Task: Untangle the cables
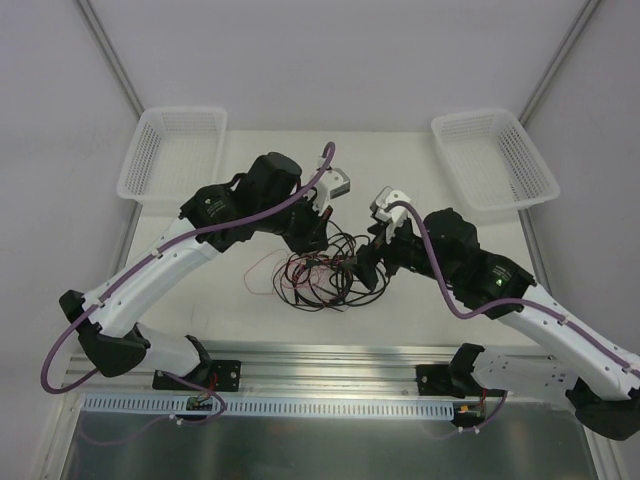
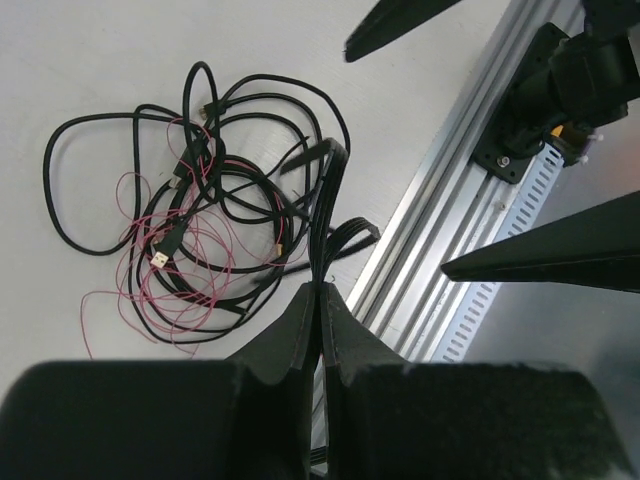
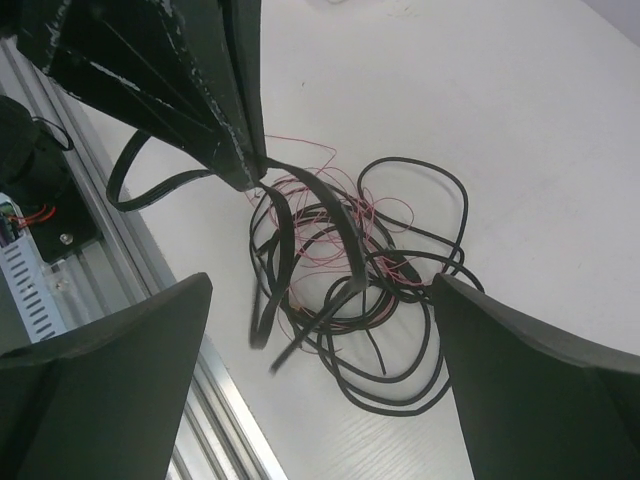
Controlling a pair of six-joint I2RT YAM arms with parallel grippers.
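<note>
The cables (image 1: 318, 272) lie in a loose tangle of black cords and thin red wire on the white table, between the two arms. My left gripper (image 2: 320, 287) is shut on flat black strands of the cables (image 2: 328, 190), which hang from its tips. In the right wrist view those lifted strands (image 3: 285, 240) hang from the left gripper (image 3: 245, 175), above the rest of the cables (image 3: 400, 290). My right gripper (image 3: 320, 370) is open wide above the heap's right side, nothing between its fingers. From above, the left gripper (image 1: 322, 238) and right gripper (image 1: 362, 266) flank the tangle.
Two white mesh baskets stand at the far corners, one left (image 1: 185, 111) and one right (image 1: 475, 117). An aluminium rail (image 1: 330, 355) with the arm bases runs along the near table edge, close beside the heap (image 2: 450, 230).
</note>
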